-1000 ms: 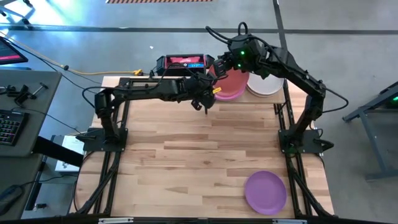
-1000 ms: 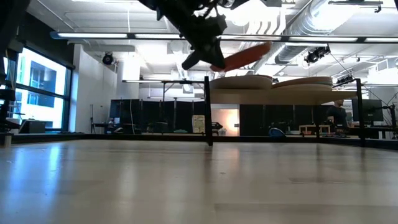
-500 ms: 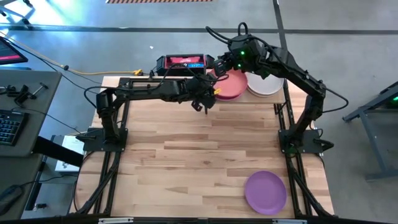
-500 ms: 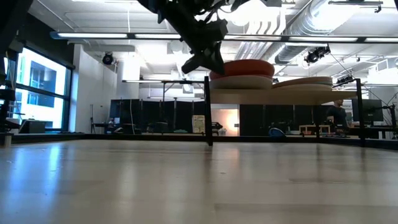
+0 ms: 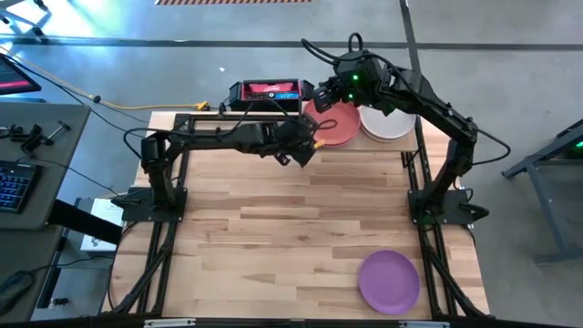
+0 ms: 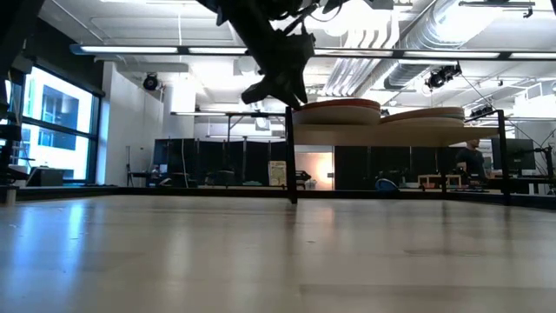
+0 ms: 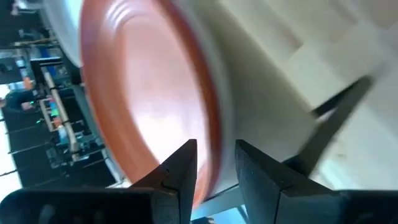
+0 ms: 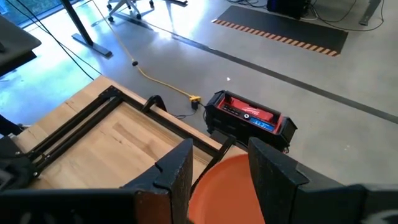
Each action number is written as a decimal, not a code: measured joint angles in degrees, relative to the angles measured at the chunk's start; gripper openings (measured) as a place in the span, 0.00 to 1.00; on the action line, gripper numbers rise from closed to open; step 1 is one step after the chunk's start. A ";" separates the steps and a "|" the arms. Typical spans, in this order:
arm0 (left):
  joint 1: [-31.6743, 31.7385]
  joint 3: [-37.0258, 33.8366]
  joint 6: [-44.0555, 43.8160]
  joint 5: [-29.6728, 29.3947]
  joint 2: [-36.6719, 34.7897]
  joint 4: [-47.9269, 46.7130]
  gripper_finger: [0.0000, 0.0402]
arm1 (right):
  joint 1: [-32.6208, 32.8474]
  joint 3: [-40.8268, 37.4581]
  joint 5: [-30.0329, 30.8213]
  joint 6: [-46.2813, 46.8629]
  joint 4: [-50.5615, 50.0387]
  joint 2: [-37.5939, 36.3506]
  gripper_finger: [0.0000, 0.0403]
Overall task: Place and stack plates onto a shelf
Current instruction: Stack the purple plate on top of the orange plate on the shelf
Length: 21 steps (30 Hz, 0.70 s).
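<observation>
The light-wood table carried the shelf at its far edge, a board on thin black posts. On the shelf sat 2 stacks of plates: the orange-red plate lay flat on top of the left stack, and an off-white plate topped the right one. A purple plate lay alone on the table near the front right corner, well apart from the shelf. The left gripper stood just beside the near rim of the orange-red plate, its fingers parted with a narrow gap and the rim between them. The right gripper hung above the left stack, its fingers apart and holding nothing.
</observation>
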 joint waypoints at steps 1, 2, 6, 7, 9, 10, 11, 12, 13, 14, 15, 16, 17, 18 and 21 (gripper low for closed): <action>-0.33 0.00 -0.57 0.05 -0.04 -0.77 0.25 | 0.00 0.00 -0.39 0.00 -0.03 0.00 0.33; -0.58 0.00 -1.26 0.14 -0.04 -1.32 0.25 | 0.00 0.00 -0.92 0.00 -0.03 0.00 0.33; -0.97 0.00 -4.67 -0.04 -0.06 -1.33 0.26 | 0.00 0.00 -2.86 -0.02 -0.35 0.00 0.33; -0.97 0.00 -5.72 -0.20 -0.06 -1.31 0.26 | -0.13 0.00 -3.29 -0.41 -0.59 0.00 0.33; -0.97 0.00 -8.24 -0.56 -0.72 -1.90 0.26 | -0.60 0.00 -4.63 -0.83 -1.27 0.00 0.33; -0.97 0.00 -9.66 -1.15 -1.13 -1.77 0.26 | -0.98 0.00 -5.64 -0.87 -1.72 -0.02 0.33; -0.97 0.00 -11.22 -1.54 -1.82 -1.72 0.26 | -1.50 0.00 -6.75 -0.87 -2.32 -0.14 0.33; -0.97 0.00 -12.84 -1.82 -2.54 -2.33 0.26 | -1.96 -0.01 -7.88 -0.87 -3.17 -0.29 0.33; -0.97 0.01 -14.54 -2.14 -3.06 -2.26 0.26 | -2.32 0.00 -8.85 -0.87 -3.82 -0.48 0.33; -0.95 0.02 -16.30 -2.09 -3.77 -2.04 0.26 | -2.75 0.00 -9.93 -0.89 -4.53 -0.78 0.33; -0.87 0.00 -18.02 -2.12 -4.54 -2.81 0.26 | -3.18 0.00 -10.95 -0.99 -5.71 -1.09 0.33; -0.75 0.00 -19.69 -2.14 -5.25 -3.19 0.26 | -3.43 0.00 -11.33 -1.13 -6.80 -1.31 0.33; -0.75 0.00 -21.30 -2.10 -6.01 -3.11 0.26 | -3.44 0.00 -11.78 -1.34 -7.64 -1.70 0.33; -0.64 0.00 -22.87 -2.12 -6.83 -3.95 0.26 | -3.52 0.00 -12.56 -1.49 -8.98 -2.03 0.33; -0.36 0.00 -28.03 -2.94 -8.92 -7.05 0.26 | -3.48 0.00 -13.57 -1.49 -12.47 -3.16 0.33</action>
